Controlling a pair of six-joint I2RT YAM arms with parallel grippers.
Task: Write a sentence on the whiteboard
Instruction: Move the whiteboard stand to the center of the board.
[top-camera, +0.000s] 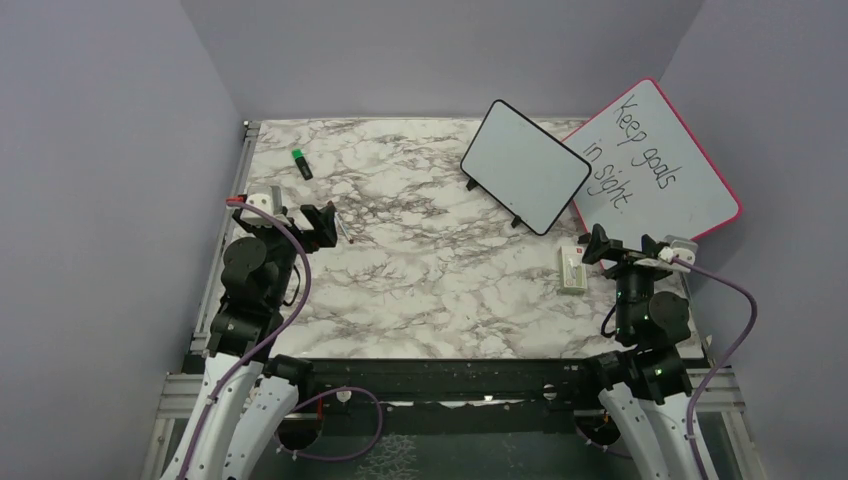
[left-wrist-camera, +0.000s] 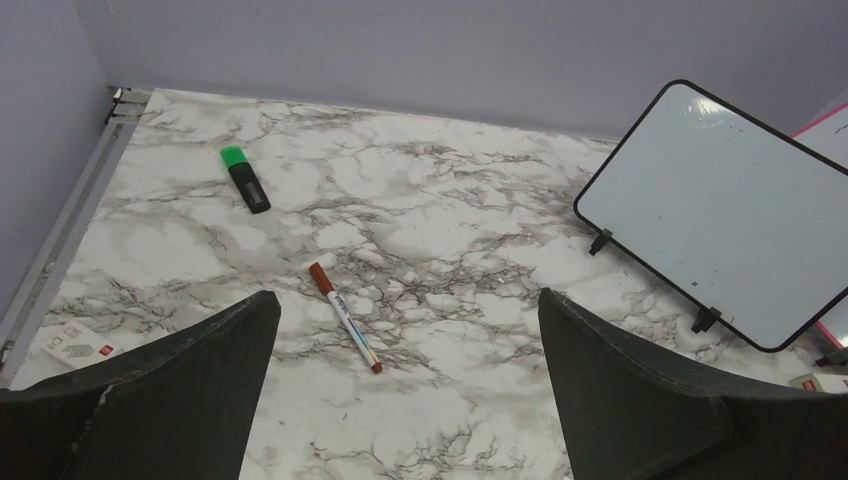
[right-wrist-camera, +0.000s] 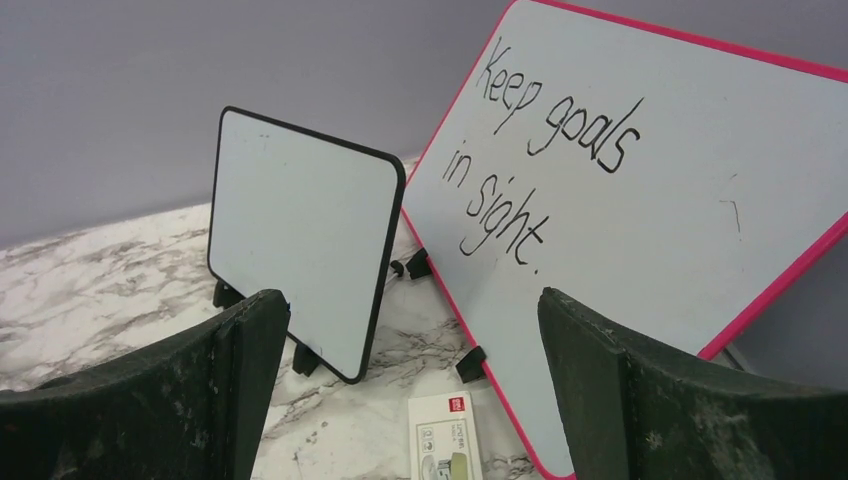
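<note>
Since the small black-framed white whiteboard (top-camera: 525, 168) stands blank at the far right of the marble-patterned bench (top-camera: 420, 290), the wide-open, empty left gripper (left-wrist-camera: 408, 315) should probably straddle the thin red-capped white marker (left-wrist-camera: 345, 318) mid-barrel, while the right gripper (right-wrist-camera: 412, 310) gapes empty too.

Black arms (top-camera: 250, 285), white bases (top-camera: 225, 400), lilac cables (top-camera: 755, 310); left pincer (left-wrist-camera: 408, 298) dark.

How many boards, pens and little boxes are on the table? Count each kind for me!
Boards: 2, the black-framed whiteboard and the pink-framed board
Pens: 2, the green-capped highlighter and the red-capped marker
Little white boxes: 2, the box near the pink board and the box at the left edge
Total: 6
</note>
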